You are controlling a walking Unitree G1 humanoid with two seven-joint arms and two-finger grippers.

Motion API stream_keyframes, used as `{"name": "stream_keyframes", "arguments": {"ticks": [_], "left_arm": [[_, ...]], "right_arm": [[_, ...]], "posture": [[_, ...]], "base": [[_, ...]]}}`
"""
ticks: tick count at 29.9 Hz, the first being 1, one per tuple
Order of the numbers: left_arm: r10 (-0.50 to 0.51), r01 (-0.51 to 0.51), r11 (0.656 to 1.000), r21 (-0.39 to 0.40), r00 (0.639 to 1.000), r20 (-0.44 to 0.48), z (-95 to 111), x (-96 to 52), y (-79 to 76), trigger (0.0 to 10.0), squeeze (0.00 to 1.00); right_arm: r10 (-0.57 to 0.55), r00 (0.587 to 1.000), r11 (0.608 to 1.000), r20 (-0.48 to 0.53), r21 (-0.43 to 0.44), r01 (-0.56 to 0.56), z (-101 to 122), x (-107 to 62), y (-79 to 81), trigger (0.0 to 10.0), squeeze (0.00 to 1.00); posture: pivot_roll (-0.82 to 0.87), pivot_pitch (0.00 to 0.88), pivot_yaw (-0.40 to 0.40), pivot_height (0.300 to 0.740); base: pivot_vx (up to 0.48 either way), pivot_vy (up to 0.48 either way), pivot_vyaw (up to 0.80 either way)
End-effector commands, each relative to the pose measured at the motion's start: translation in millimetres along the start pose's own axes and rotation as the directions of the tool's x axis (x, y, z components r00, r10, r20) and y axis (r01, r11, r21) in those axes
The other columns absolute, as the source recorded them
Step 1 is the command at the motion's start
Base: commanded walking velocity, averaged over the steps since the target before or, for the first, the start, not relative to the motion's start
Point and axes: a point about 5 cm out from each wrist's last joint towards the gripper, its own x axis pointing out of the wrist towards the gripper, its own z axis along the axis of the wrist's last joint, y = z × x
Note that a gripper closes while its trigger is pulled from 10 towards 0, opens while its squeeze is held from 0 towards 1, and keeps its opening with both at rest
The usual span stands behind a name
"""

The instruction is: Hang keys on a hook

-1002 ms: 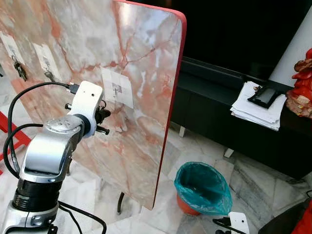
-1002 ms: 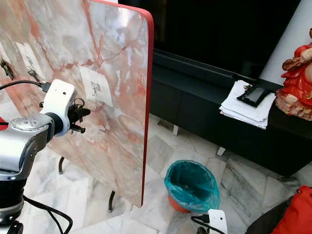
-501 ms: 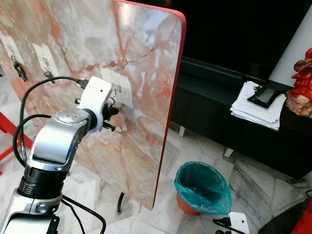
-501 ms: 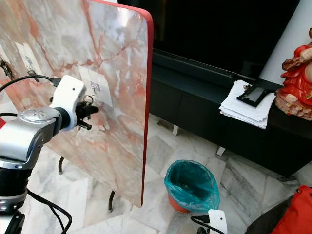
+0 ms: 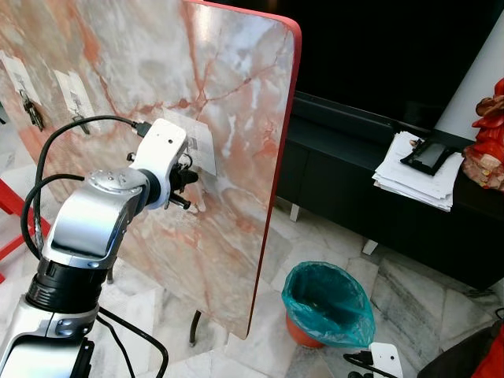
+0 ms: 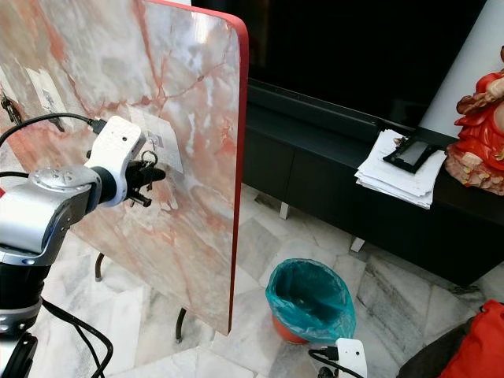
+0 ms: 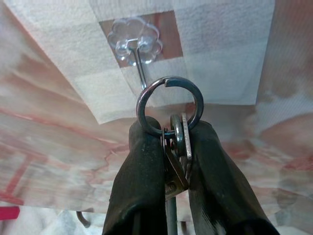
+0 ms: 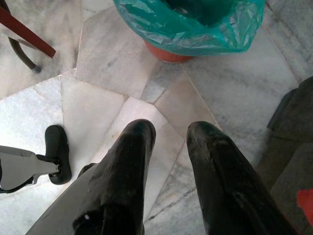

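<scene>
your left hand is clamped on the keys, both black fingers pressed against the key blades, which are mostly hidden between them. the key ring stands clear above the fingertips, its split end visible at the top. the hook, a clear flower-shaped stick-on with a thin metal stem, sits just beyond the ring on a pale taped patch of the marble board. the stem runs down behind the ring's upper left edge; you cannot tell from the wrist view whether the ring is over the hook tip or merely in front of it, since the tip itself is hidden behind the ring.

from the head cameras, your left hand is raised against the board face, and its white wrist housing covers only part of the patch. other hooks further along the board to the hand's left carry dark keys, small and hard to read.

your right hand hangs idle above the marble floor, fingers parted with nothing between them. near it stands a bin with a green liner, cut off at the frame edge. a black cabinet beyond holds a paper stack; a red figurine is partly cropped.
</scene>
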Motion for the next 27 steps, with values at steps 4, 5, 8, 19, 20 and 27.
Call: {"name": "stream_keyframes", "arguments": {"ticks": [4, 5, 8, 19, 20, 27], "left_arm": [[0.021, -0.021, 1.000, 0.000, 1.000, -0.008, 3.0, 0.5, 2.9, 10.0, 0.00], [0.022, -0.022, 1.000, -0.001, 1.000, -0.009, 3.0, 0.5, 2.9, 10.0, 0.00], [0.037, -0.038, 0.999, -0.010, 0.999, -0.021, 1.7, 0.2, 4.5, 10.0, 0.00], [0.069, -0.069, 0.998, -0.002, 0.997, -0.039, -3.7, 2.0, 6.1, 10.0, 0.00], [0.069, -0.069, 0.998, -0.002, 0.997, -0.040, -3.8, 2.7, 5.7, 10.0, 0.00], [0.077, -0.077, 0.997, 0.001, 0.996, -0.037, -2.3, 6.8, 7.9, 10.0, 0.00]], "right_arm": [[-0.008, 1.000, 1.000, -0.002, 0.011, 0.008, -0.9, -0.9, -3.2, 10.0, 0.00], [-0.008, 1.000, 1.000, -0.002, 0.011, 0.008, -0.9, -0.9, -3.3, 10.0, 0.00], [-0.006, 1.000, 1.000, -0.003, 0.011, 0.007, -1.1, -1.0, -3.3, 10.0, 0.00], [-0.006, 1.000, 1.000, -0.002, 0.019, 0.006, -1.2, -0.9, -3.1, 10.0, 0.00], [-0.005, 1.000, 1.000, -0.002, 0.017, 0.005, -1.2, -0.9, -3.1, 10.0, 0.00], [-0.006, 1.000, 1.000, -0.003, 0.019, 0.006, -1.4, -0.9, -3.0, 10.0, 0.00]], "posture": [[0.00, 0.000, -0.087, 0.740], [0.00, 0.000, -0.087, 0.740], [0.01, 0.000, -0.088, 0.740], [0.01, 0.000, -0.088, 0.740], [0.01, 0.000, -0.088, 0.740], [0.01, 0.000, -0.086, 0.740]], "base": [[0.000, 0.000, 0.00], [0.000, 0.000, 0.00], [0.000, 0.000, 0.00], [0.000, 0.000, 0.00], [0.000, 0.000, 0.00], [0.000, 0.000, 0.00]]}}
